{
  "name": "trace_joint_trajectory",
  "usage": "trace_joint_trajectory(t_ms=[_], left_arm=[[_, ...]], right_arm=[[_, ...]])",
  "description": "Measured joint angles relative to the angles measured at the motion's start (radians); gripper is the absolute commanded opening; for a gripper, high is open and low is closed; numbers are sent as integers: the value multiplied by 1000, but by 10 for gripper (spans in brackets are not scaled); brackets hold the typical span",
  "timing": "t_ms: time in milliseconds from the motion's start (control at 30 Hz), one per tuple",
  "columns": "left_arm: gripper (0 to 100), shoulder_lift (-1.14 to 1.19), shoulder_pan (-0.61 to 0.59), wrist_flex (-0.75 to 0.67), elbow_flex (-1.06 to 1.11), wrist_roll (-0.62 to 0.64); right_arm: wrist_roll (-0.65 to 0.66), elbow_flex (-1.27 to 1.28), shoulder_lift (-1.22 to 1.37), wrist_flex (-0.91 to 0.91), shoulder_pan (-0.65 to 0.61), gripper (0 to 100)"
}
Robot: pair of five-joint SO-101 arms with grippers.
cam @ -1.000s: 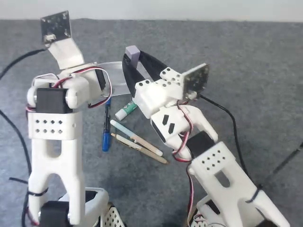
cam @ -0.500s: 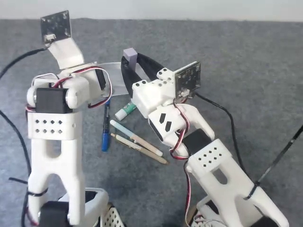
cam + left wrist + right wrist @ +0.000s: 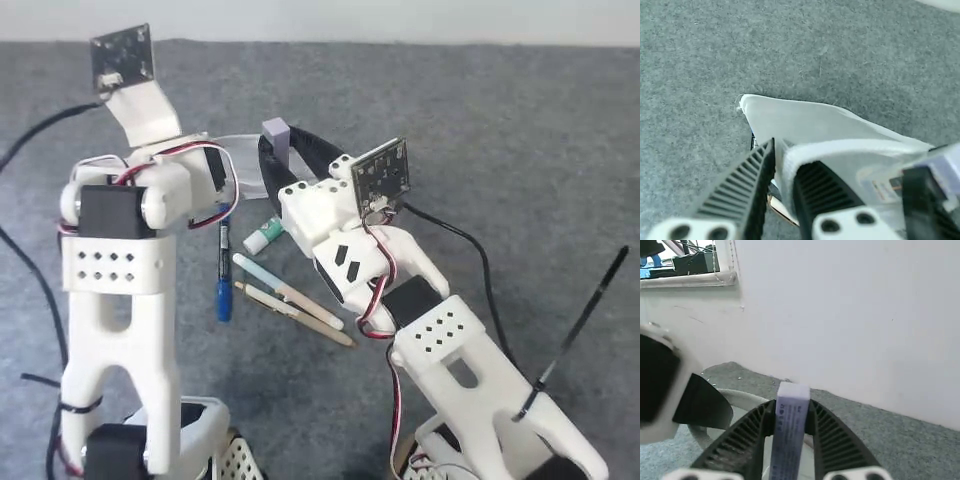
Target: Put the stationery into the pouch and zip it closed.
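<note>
A white, see-through pouch (image 3: 243, 148) lies at the back of the grey mat. My left gripper (image 3: 781, 150) is shut on the pouch's (image 3: 815, 122) rim and holds it up. My right gripper (image 3: 281, 152) hangs just above the pouch mouth, shut on a lavender eraser (image 3: 277, 131) that stands upright between its black fingers. In the right wrist view the eraser (image 3: 790, 432) sits in the right gripper (image 3: 790, 407), over the pouch's curved rim (image 3: 742, 397). On the mat lie a blue pen (image 3: 223, 270), a green-capped glue stick (image 3: 264, 236), a pastel pen (image 3: 286, 291) and a beige click pen.
Black cables (image 3: 25, 260) trail along the mat's left side, and another cable (image 3: 470, 250) runs beside the right arm. A black cable tie (image 3: 585, 320) sticks out at the right. A white wall (image 3: 865, 315) stands behind the mat.
My right gripper has tipped and come lower and nearer with the eraser, closer to the pouch mouth. The left arm and the pouch have kept still.
</note>
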Motion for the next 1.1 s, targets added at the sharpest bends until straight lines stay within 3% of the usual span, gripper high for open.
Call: trace_joint_trajectory(t_ms=[233, 900, 1100], left_arm=[[10, 0, 2, 0, 0, 0], [10, 0, 3, 0, 0, 0], [10, 0, 3, 0, 0, 0]], right_arm=[[123, 28, -34, 28, 0, 6], [147, 29, -288, 416, -2, 6], [259, 29, -336, 509, -43, 6]])
